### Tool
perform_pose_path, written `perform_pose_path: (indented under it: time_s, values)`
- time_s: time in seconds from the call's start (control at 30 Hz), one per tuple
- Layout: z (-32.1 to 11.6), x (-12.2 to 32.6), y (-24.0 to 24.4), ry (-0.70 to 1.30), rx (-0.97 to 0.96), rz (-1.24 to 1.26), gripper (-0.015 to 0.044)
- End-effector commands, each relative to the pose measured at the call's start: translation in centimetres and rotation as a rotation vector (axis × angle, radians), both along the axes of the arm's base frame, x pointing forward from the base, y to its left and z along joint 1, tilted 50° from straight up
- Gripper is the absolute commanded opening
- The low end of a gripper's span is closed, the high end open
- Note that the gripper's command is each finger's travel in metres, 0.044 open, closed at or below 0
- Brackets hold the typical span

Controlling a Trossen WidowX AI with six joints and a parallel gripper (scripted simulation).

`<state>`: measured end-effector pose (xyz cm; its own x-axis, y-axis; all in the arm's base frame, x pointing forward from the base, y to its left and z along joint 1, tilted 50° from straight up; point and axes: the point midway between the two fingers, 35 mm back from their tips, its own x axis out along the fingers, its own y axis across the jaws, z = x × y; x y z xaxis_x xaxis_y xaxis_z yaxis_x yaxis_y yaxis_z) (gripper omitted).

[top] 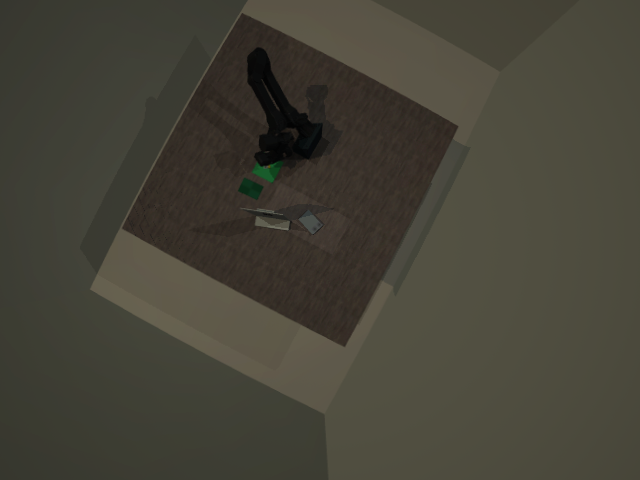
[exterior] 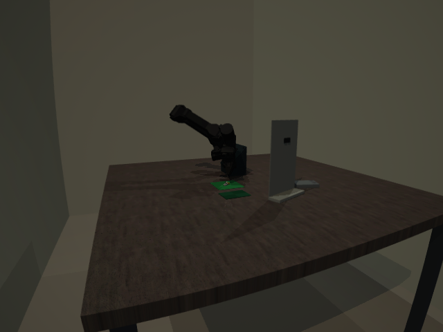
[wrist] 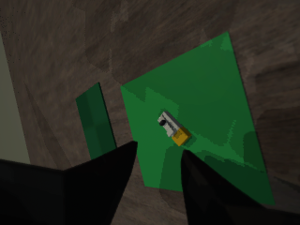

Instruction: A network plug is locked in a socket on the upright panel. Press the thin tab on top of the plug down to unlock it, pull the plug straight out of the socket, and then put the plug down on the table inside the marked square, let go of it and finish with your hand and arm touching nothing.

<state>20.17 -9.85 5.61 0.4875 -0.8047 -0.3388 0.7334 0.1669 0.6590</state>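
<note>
You can see the plug (wrist: 173, 128) lying on the bright green square (wrist: 206, 89) on the desk (exterior: 178, 228), free of the socket (exterior: 286, 140) in the panel (exterior: 283, 157). Your tool (wrist: 157, 152) hangs just above it with both fingers partly spread and pinching nothing. A darker green patch (wrist: 96, 119) lies just beside the square.

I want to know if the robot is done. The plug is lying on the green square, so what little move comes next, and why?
Probably lift the arm a bit higher and stop. The plug lies alone on the square, beyond the open gripper, whose fingers touch nothing; backing away keeps it that way.
</note>
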Motion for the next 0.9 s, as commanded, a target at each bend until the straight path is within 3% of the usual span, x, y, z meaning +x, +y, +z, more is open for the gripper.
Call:
perform_pose_path:
  time_s: [0.0,0.87]
  values:
    - [0.2,0.2,0.2,-0.01,0.006,-0.004,0.0156]
    - [0.2,0.4,1.7,0.007,0.04,-0.012,0.0156]
